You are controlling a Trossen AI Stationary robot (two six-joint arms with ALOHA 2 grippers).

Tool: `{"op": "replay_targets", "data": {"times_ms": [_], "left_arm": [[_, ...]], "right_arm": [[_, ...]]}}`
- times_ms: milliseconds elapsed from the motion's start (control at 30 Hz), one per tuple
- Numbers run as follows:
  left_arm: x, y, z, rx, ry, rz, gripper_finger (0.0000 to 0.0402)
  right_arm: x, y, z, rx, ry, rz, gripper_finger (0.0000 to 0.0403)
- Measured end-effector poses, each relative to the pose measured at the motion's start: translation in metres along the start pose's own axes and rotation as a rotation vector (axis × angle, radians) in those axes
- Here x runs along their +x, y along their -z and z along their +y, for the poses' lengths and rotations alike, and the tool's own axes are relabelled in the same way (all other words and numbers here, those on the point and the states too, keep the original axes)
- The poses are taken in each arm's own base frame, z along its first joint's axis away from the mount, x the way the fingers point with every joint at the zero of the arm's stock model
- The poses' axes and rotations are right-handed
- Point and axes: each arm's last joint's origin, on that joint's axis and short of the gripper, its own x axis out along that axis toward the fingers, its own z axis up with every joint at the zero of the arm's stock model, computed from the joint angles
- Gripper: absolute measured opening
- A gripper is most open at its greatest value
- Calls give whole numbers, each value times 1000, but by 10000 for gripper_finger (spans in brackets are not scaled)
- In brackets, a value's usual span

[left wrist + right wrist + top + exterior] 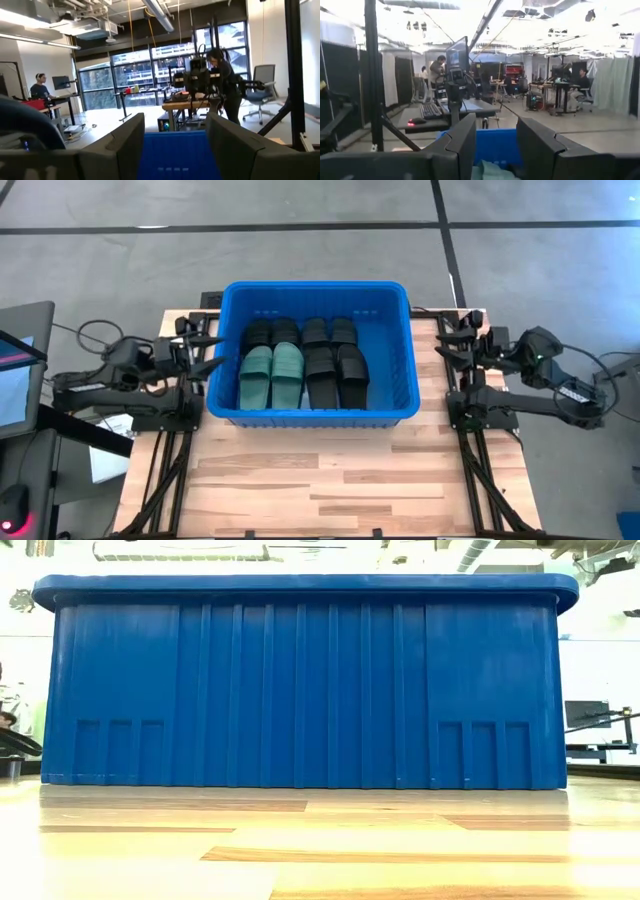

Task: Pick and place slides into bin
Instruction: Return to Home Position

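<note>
The blue bin (228, 350) stands at the table's far middle; its ribbed wall fills the low view (300, 690). Inside lie several black slides (335, 375) and two sage green slides (272, 375), side by side on the bin's floor. My left gripper (205, 352) waits open and empty just left of the bin, its fingers framing the blue wall in its wrist view (175, 155). My right gripper (452, 340) waits open and empty just right of the bin (492, 145), with a bit of green slide (490, 172) showing between its fingers.
The wooden table top (320, 480) lies bare in front of the bin. Dark arm stands (160, 415) (485, 415) sit at both table sides. People (225, 85) and desks show in the room beyond.
</note>
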Motion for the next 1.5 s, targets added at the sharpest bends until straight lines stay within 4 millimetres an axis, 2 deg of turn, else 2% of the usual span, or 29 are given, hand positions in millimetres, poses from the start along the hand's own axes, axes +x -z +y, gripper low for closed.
{"op": "replay_targets", "data": {"times_ms": [200,300,500,633,733,900,1233,1433,1500], "left_arm": [[-19,12,1,-26,-9,-33,199],[-28,18,1,-44,-2,-49,199],[-45,27,-5,-104,213,-137,199],[-51,35,-6,-125,242,-173,199],[-50,38,-7,-108,253,-211,199],[-48,45,-9,-147,261,-134,199],[-48,43,-6,-204,196,-150,199],[-48,43,-7,-201,202,-147,199],[-48,43,-7,-204,202,-147,199]], "right_arm": [[-14,19,2,69,23,14,131],[-21,20,2,68,36,-8,131],[-34,15,5,52,35,-61,131],[-39,16,5,54,34,-65,131],[-39,18,5,83,33,-37,131],[-39,27,6,160,31,53,131],[-39,27,8,256,-55,65,131],[-43,40,10,294,-74,195,131],[-48,40,11,287,-74,182,131]]}}
